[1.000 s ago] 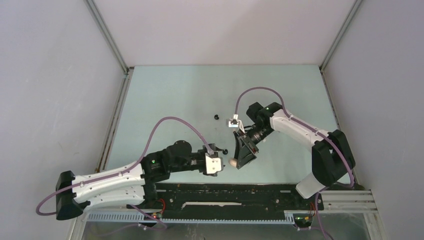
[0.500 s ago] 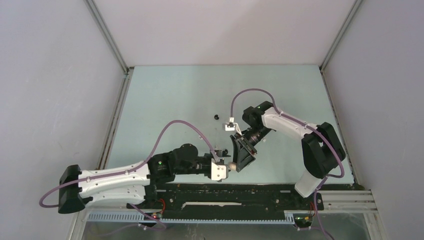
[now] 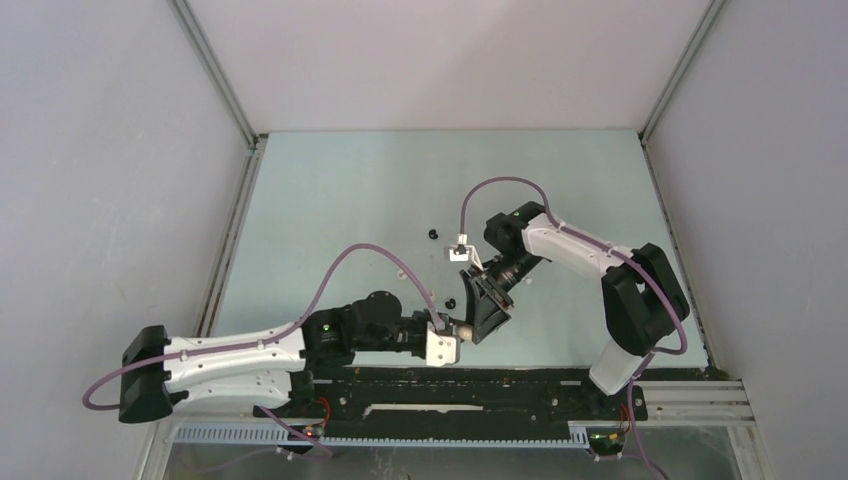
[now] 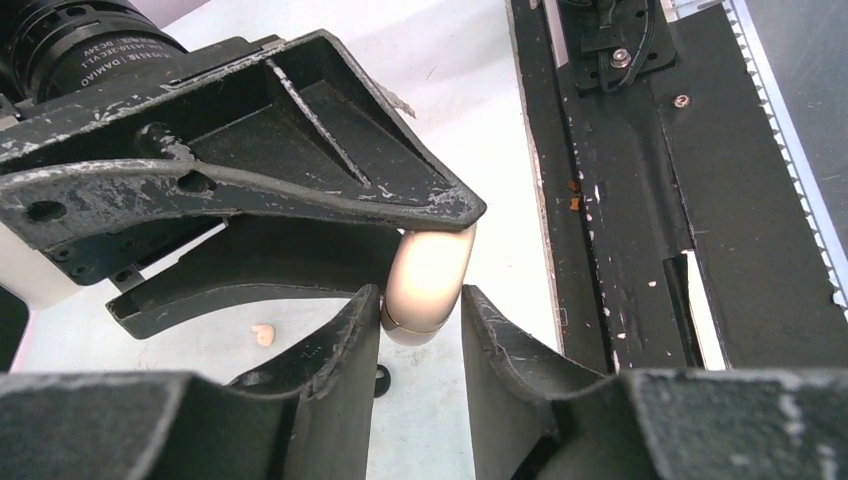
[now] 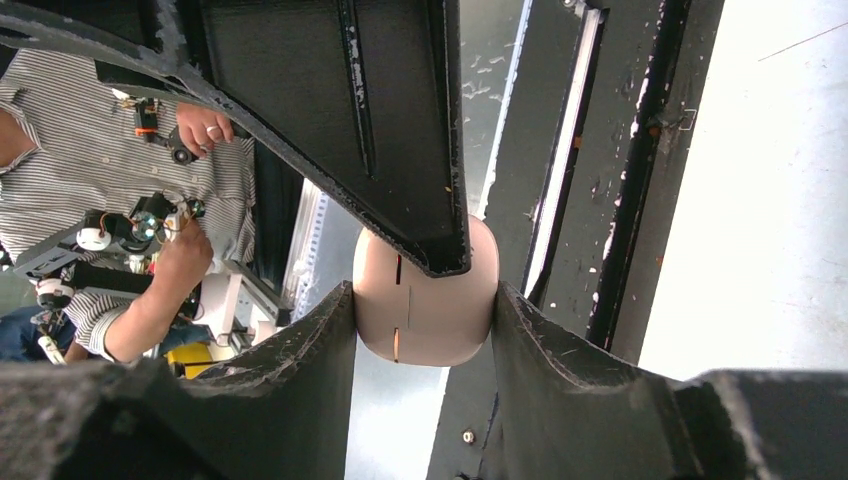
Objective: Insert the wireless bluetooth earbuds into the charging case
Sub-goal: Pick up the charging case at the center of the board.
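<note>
We see the right gripper (image 5: pixel 424 300) clamped on the cream charging case (image 5: pixel 420 325), one finger pressed to each side. The left gripper (image 4: pixel 420 312) meets the same case from the opposite end, both fingers touching it, near the table's (image 4: pixel 470 120) front edge. A cream earbud (image 4: pixel 263 333) lies on the table beneath, and a black earbud (image 3: pixel 433 234) lies farther out.

Bright even light, soft shadows, near jaws blurry in wrist cams
</note>
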`<state>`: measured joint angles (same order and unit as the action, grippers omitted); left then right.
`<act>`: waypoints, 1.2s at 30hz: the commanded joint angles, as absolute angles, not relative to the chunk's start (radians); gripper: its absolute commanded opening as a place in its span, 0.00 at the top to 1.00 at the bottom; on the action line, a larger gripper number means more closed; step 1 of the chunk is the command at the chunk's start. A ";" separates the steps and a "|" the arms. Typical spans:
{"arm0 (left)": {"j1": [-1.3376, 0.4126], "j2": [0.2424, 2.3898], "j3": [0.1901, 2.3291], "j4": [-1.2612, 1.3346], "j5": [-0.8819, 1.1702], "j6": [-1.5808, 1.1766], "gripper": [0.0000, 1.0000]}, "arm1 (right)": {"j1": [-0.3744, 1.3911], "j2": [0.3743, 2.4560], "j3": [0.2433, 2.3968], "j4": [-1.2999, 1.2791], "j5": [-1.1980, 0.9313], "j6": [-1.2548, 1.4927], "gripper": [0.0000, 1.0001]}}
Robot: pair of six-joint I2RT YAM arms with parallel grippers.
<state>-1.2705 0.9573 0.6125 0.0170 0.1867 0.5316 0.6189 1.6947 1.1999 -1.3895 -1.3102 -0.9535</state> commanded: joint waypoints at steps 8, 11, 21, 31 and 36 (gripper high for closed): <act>-1.296 0.967 0.611 0.079 0.204 0.528 0.80 | 0.631 1.720 1.241 -1.391 -1.336 -0.956 0.69; -1.295 0.960 0.604 0.080 0.176 0.524 0.90 | 0.603 1.709 1.248 -1.389 -1.316 -0.938 0.55; -1.220 0.947 0.557 0.152 0.129 0.347 1.00 | 0.247 1.445 1.187 -1.147 -1.291 -0.703 0.39; -1.057 1.033 0.664 0.118 0.375 0.040 1.00 | 0.250 0.887 0.870 -0.459 -0.967 -0.354 0.39; -1.048 1.034 0.649 0.141 0.413 0.050 1.00 | 0.411 0.918 0.886 -0.581 -0.921 -0.490 0.48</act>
